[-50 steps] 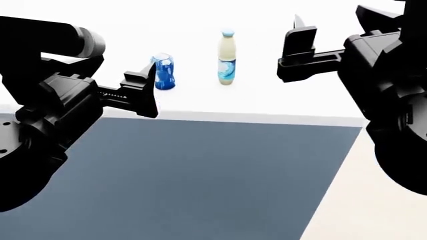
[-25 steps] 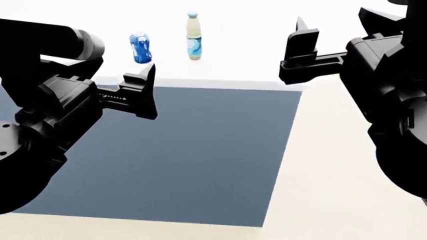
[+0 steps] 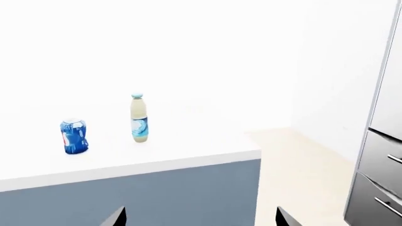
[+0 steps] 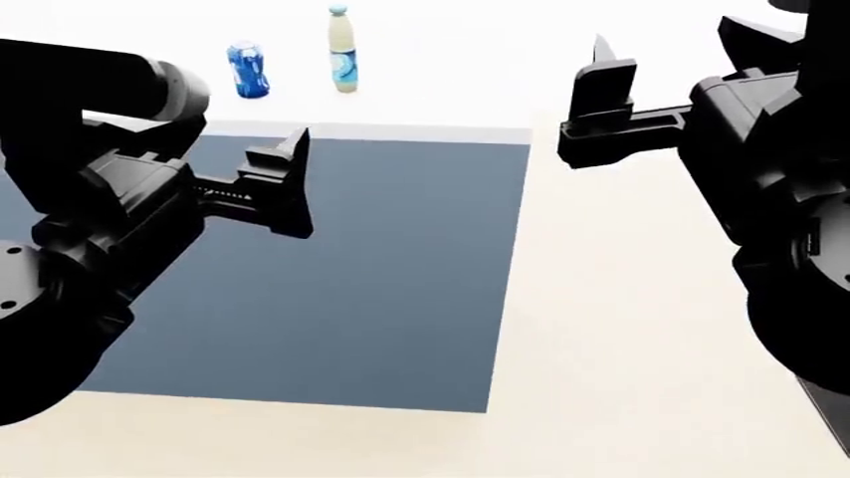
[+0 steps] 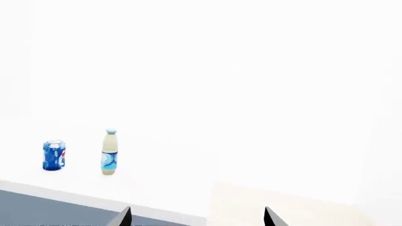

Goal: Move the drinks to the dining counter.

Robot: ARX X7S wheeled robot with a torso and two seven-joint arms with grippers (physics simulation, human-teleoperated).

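The blue soda can (image 4: pixel 247 70) and the cream bottle (image 4: pixel 344 63) stand side by side on the white top of the dining counter (image 4: pixel 398 130), above its dark blue-grey base panel. The can (image 3: pixel 74 136) and bottle (image 3: pixel 139 118) also show in the left wrist view, and the can (image 5: pixel 54 155) and bottle (image 5: pixel 109 152) in the right wrist view. The milk carton is out of view. My left gripper (image 4: pixel 293 185) is open and empty in front of the panel, well short of the drinks. My right gripper (image 4: pixel 600 90) is open and empty, off the counter's right end.
Beige floor (image 4: pixel 638 329) lies to the right of the counter and in front of it. A steel unit with drawers and bar handles (image 3: pixel 381 179) stands at the edge of the left wrist view. White walls lie behind.
The counter, can and bottle have slid up and to the left in the head view and look smaller, with more floor showing. Both grippers keep their pose and stay open.
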